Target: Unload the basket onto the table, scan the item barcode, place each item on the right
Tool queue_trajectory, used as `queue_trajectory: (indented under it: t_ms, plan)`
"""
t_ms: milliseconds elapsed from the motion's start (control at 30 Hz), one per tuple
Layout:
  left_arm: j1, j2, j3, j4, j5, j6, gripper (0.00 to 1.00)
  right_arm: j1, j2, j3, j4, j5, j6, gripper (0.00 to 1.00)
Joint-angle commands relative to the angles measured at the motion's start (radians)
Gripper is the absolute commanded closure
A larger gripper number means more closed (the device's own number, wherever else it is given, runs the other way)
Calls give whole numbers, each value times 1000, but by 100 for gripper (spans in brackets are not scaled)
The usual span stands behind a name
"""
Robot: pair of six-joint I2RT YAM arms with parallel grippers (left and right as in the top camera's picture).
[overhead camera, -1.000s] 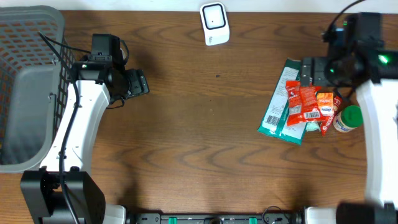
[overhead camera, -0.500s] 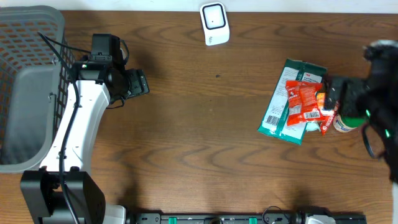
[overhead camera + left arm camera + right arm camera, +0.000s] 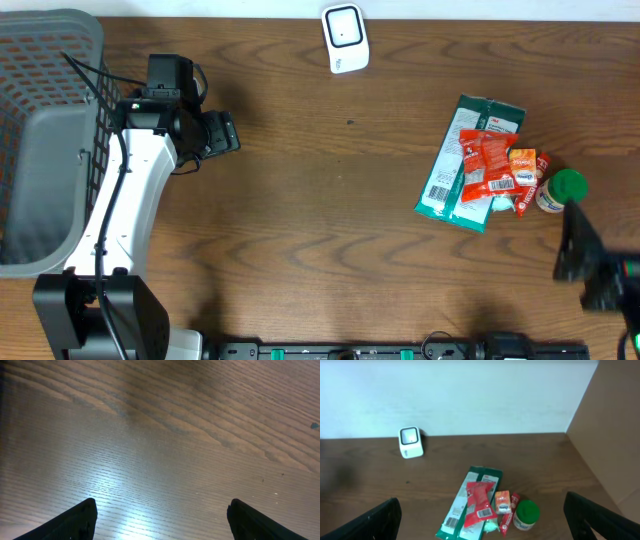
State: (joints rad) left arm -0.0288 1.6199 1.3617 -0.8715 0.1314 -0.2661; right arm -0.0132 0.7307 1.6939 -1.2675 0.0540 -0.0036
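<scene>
Snack packets point(image 3: 478, 165) lie piled well apart from the basket point(image 3: 45, 55); both jaws stand apart.

Steady light from above falls evenly on the wooden table point(image 3: 330, 230), leaving only soft shadows beside the left arm point(image 3: 130, 200). Below the left gripper point(image 3: 160, 522) a broad white glare washes out the grain (strongest lower left), and its fingers point(image 3: 75, 521) are dark, out of focus. The right wrist view looks slightly hazy, its wall point(image 3: 470, 395) bright.
</scene>
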Motion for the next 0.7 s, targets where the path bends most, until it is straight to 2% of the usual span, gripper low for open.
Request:
queue_trajectory:
  t_ms: [0, 333, 567, 667]
  plan:
    - [0, -19, -9, -3, -6, -2, 16, 14, -77, -11, -7, -1, 3, 1]
    - [0, -19, -9, -3, -6, -2, 16, 14, -329, -230, 47, -3, 3, 1]
    - [0, -19, -9, -3, -6, -2, 16, 14, -502, -556, 296, -30, 3, 1]
    - [0, -19, -9, -3, -6, -2, 16, 14, -558, -731, 482, -56, 12, 1]
